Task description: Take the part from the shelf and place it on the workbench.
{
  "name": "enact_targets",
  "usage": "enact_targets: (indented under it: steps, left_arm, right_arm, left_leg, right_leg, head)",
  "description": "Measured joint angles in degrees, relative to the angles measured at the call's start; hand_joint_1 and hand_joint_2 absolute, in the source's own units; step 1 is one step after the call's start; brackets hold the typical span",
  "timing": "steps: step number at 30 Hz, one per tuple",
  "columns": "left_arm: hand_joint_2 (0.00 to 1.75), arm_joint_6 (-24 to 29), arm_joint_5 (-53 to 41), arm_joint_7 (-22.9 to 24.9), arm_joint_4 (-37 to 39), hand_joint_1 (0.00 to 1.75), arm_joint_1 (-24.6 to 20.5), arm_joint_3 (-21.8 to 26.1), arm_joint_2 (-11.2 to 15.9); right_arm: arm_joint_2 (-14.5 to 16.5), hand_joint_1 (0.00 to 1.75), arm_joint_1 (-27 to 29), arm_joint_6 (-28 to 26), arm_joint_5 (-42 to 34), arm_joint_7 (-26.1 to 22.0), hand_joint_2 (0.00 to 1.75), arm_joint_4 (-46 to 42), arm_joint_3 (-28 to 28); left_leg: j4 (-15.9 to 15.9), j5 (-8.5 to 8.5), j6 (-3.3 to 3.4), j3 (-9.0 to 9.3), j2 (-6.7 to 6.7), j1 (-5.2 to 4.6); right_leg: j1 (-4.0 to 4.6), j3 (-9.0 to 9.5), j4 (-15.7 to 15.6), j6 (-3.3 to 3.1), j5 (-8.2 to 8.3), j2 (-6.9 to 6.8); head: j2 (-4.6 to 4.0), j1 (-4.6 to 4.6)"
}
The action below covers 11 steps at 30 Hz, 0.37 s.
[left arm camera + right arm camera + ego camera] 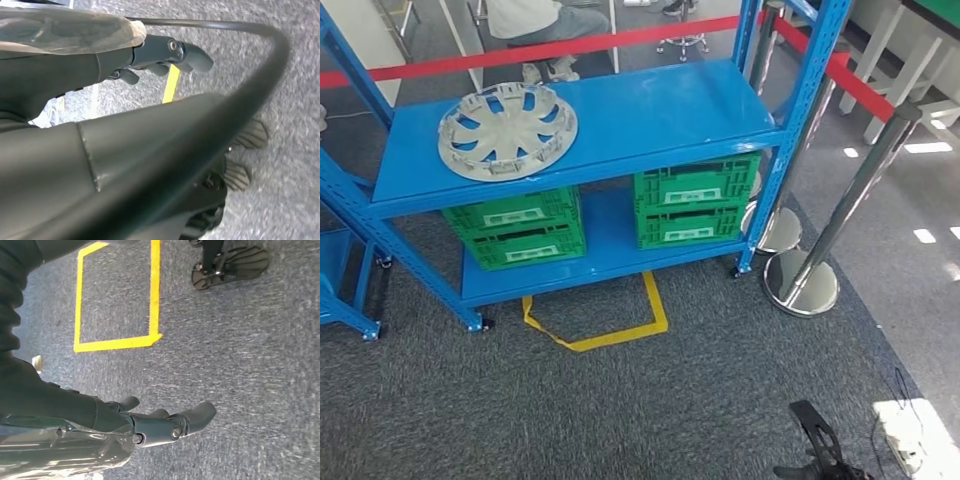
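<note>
Nearest, the left hand (166, 55) hangs over grey carpet (245, 390), fingers loosely extended, holding nothing, much hidden by dark body parts. The right hand (166, 425) likewise, empty. Beyond yellow floor tape (622, 335), the pale silver-grey spoked plastic wheel cover (507, 130) lies flat on the blue metal shelf (660, 110), above 4 green crates (516, 228).

Bright daylight falls in patches on the carpet (924, 235) at right; the stanchion bases (801, 283) glare. Left wrist view's near foreground is blurred, perhaps out of focus.
</note>
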Motion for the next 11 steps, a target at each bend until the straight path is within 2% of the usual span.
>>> enact_targets:
  steps: [2,11]
  left_arm:
    - [0.0,-0.01,0.1,0.0,0.0,0.0,0.01,0.0,-0.05]
    - [0.0,0.01,0.25,0.0,0.0,0.0,0.02,0.0,-0.13]
  right_arm:
    - [0.0,0.0,0.0,0.08,-0.23,-0.07,0.0,0.0,0.01]
    - [0.0,0.0,0.0,0.13,-0.29,-0.07,0.0,0.0,0.02]
  left_leg:
    - [0.19,-0.1,0.13,0.02,0.0,-0.01]
    - [0.45,-0.46,0.52,-0.02,-0.04,0.0]
  right_leg:
    - [-0.03,0.16,-0.07,0.53,0.27,0.03]
    - [-0.03,0.83,-0.15,1.12,0.21,0.07]
  head:
    - [0.0,0.08]
    - [0.0,0.06]
